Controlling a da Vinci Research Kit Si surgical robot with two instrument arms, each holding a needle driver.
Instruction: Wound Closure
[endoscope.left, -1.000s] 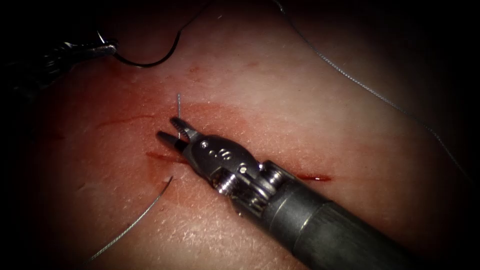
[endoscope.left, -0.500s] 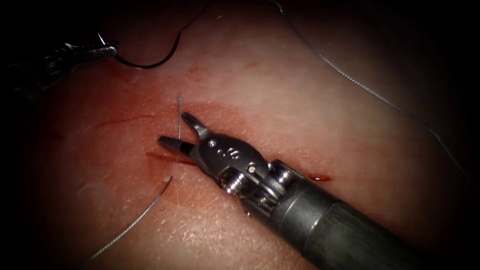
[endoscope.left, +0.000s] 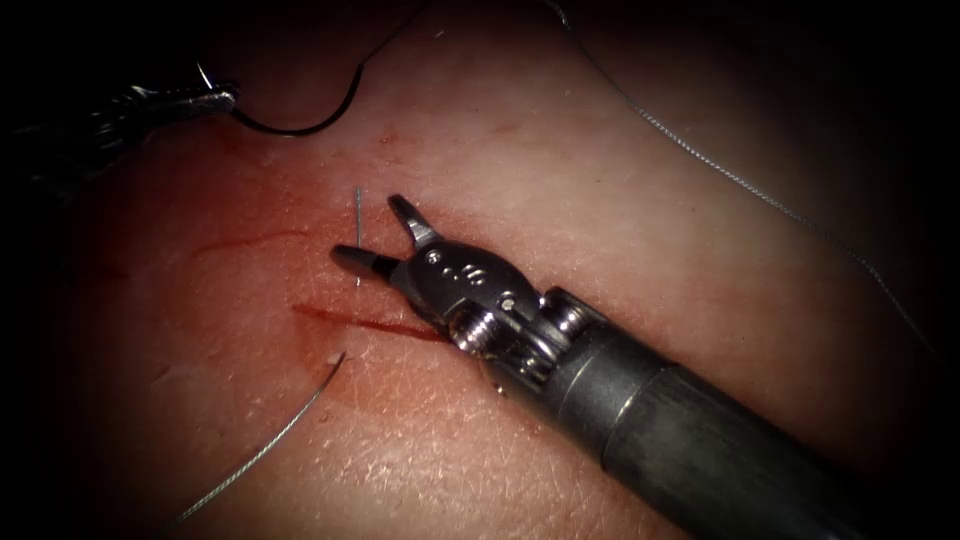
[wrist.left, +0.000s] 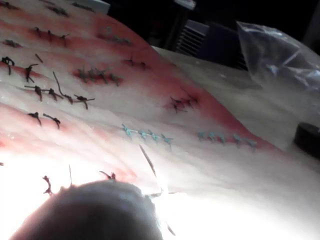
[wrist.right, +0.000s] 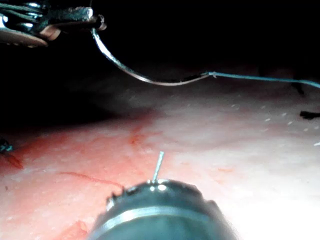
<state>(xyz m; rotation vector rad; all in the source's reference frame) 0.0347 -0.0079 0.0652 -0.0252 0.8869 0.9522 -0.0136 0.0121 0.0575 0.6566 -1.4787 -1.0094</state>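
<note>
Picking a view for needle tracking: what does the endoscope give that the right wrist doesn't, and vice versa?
Endoscope: the cut; the right tool, fingers open, holding nothing, by a short upright strand; thread entering the tissue below the cut.
Right wrist: the join where thread leaves the needle's back end.
Both: the left tool shut on the needle near its pointed end, needle out of the tissue, up-left of the cut; the strand; red fluid.
</note>
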